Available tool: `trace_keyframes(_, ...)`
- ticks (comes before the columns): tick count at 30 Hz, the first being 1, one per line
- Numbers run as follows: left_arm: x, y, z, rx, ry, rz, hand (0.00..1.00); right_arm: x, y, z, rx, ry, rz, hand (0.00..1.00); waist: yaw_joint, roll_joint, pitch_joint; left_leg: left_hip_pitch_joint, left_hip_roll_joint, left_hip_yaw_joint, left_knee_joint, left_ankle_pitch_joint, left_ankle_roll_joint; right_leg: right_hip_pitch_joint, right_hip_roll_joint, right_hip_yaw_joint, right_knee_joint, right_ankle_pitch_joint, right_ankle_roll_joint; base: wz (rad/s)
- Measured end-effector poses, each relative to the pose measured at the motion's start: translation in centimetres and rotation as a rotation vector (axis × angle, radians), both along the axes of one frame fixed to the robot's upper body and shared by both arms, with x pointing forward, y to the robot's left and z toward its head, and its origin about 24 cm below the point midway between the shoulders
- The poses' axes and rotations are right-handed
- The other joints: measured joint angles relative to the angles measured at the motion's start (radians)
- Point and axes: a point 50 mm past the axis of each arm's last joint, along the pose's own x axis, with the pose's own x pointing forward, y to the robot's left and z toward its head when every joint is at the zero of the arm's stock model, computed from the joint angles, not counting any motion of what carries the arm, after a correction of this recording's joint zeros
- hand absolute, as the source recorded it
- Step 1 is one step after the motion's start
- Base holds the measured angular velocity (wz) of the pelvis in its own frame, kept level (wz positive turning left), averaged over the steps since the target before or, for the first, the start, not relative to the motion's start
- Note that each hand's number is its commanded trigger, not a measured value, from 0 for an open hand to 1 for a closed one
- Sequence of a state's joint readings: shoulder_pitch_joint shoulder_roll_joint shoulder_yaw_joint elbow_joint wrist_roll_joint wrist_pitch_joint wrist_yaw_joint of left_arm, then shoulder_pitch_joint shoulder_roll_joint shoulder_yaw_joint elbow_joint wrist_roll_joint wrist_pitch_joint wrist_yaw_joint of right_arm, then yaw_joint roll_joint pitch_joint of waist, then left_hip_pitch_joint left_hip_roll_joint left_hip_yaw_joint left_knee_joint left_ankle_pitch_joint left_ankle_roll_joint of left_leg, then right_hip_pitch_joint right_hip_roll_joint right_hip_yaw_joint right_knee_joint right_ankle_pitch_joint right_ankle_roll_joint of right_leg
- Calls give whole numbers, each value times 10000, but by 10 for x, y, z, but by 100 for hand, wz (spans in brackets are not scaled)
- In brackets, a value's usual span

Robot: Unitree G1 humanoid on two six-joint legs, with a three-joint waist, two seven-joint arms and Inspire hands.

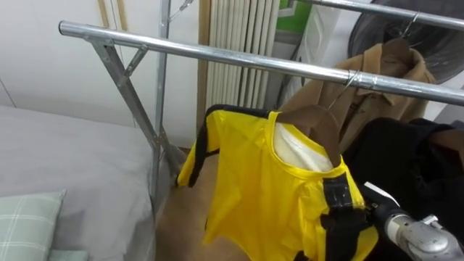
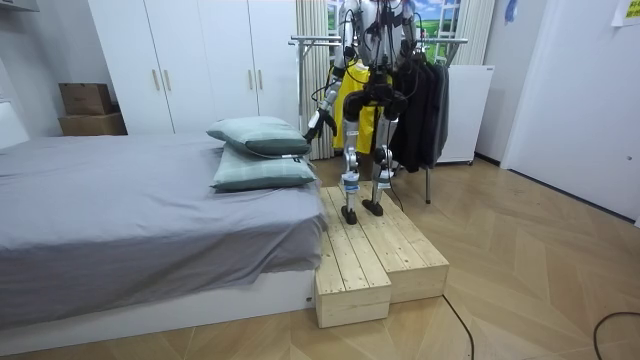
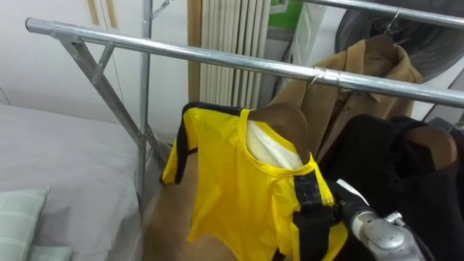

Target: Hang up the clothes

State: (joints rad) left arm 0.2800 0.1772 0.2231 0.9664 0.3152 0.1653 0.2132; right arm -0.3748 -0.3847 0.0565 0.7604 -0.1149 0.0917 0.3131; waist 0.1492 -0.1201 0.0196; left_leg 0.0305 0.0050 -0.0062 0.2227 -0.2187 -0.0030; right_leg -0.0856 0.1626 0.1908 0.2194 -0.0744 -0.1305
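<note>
Fingers [image 1: 339,217] grip yellow shirt's [image 1: 246,181] shoulder edge.

Steel garment rail [image 1: 239,61] carries a wooden hanger [image 1: 319,119] bearing a yellow shirt [image 1: 254,188]; black garments [image 1: 413,167] hang beside it.

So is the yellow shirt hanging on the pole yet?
On. The yellow shirt sits on a wooden hanger, and the hanger's hook curls over the metal rail, next to a brown coat.
</note>
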Motion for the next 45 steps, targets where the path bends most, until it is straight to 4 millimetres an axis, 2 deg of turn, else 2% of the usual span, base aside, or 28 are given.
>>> trace_keyframes(14,4,0,1,11,-204,-68,0,-7,-6,-12,247,192,-459,100,424,-1,26,227,-14,-29,-65,-1,1,220,-20,-24,-40,-78,23,1)
trace_keyframes(29,4,1,1,27,-232,-22,0,-8,-9,-13,-70,94,-830,100,367,-9,26,276,-15,-114,-89,-1,2,332,-29,-62,-161,-79,15,1)
trace_keyframes(30,4,1,1,27,-233,-22,0,-8,-9,-13,-69,93,-831,67,361,-10,26,276,-15,-114,-89,-1,2,334,-30,-62,-162,-79,15,0)
trace_keyframes(31,4,1,1,27,-232,-19,0,-8,-9,-13,-73,90,-836,57,351,-10,26,277,-15,-118,-89,-1,2,339,-32,-67,-162,-80,15,0)
trace_keyframes(32,4,1,1,28,-232,-17,0,-8,-10,-13,-81,82,-848,0,345,-11,26,278,-15,-120,-89,-1,2,340,-33,-72,-161,-79,14,0)
trace_keyframes(45,4,1,1,16,-214,36,0,-8,-13,-13,-182,-73,-1188,0,240,-29,29,256,-14,-88,-78,-1,2,318,-32,-47,-156,-101,53,0)
